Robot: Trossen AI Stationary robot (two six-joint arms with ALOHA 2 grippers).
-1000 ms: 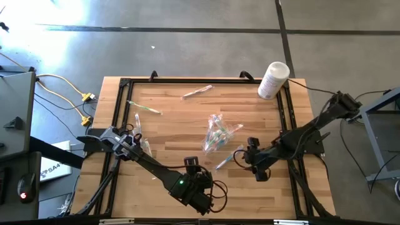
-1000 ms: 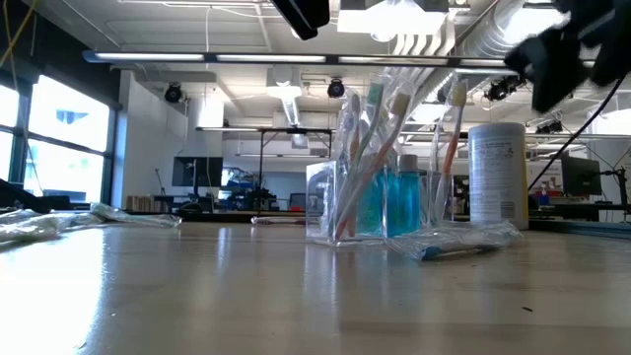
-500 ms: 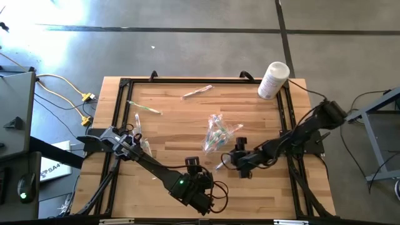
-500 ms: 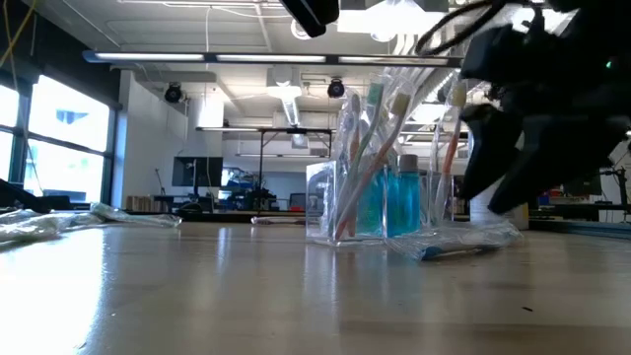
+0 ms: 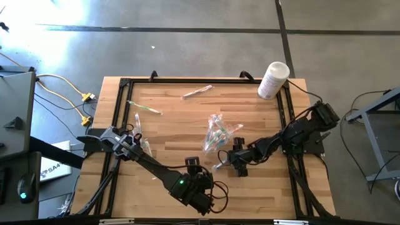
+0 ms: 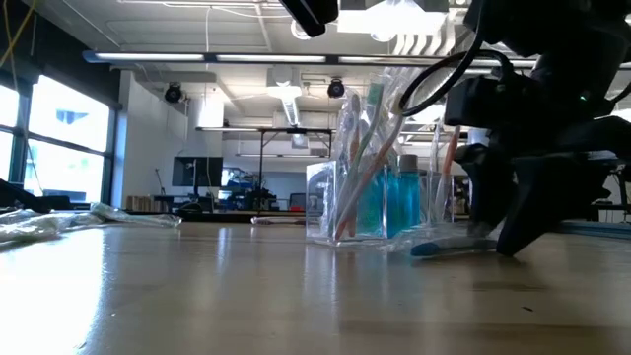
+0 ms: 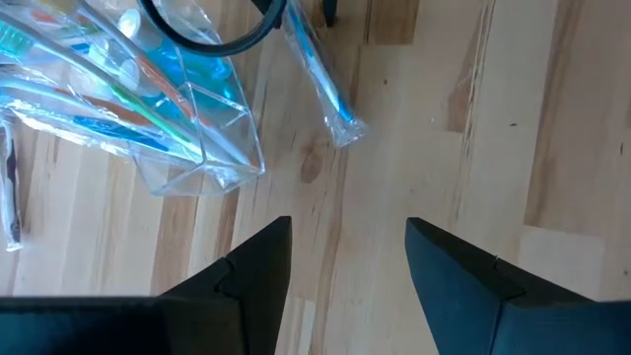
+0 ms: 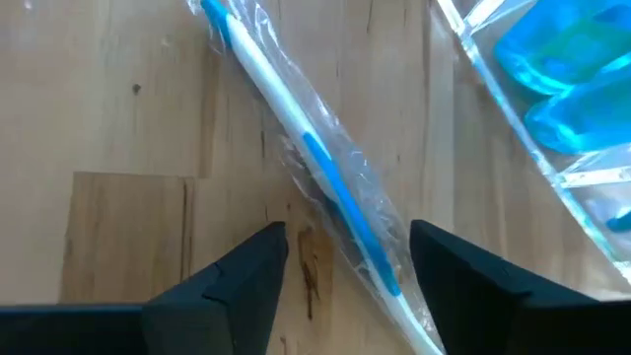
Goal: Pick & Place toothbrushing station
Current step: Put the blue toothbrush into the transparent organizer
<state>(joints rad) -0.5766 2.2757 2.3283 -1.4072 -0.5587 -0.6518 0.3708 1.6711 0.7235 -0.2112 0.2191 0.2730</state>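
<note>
Wrapped blue toothbrush (image 8: pixel 325 177) lies between open right hand (image 8: pixel 345 258) fingers.

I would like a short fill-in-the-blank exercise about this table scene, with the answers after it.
1. The right gripper hovers over a wrapped toothbrush with a ____ handle.
2. Its jaws are ____.
3. The clear holder contains several ____.
4. The white bottle stands at the table's far ____ corner.

Answers: blue; open; toothbrushes; right
</note>
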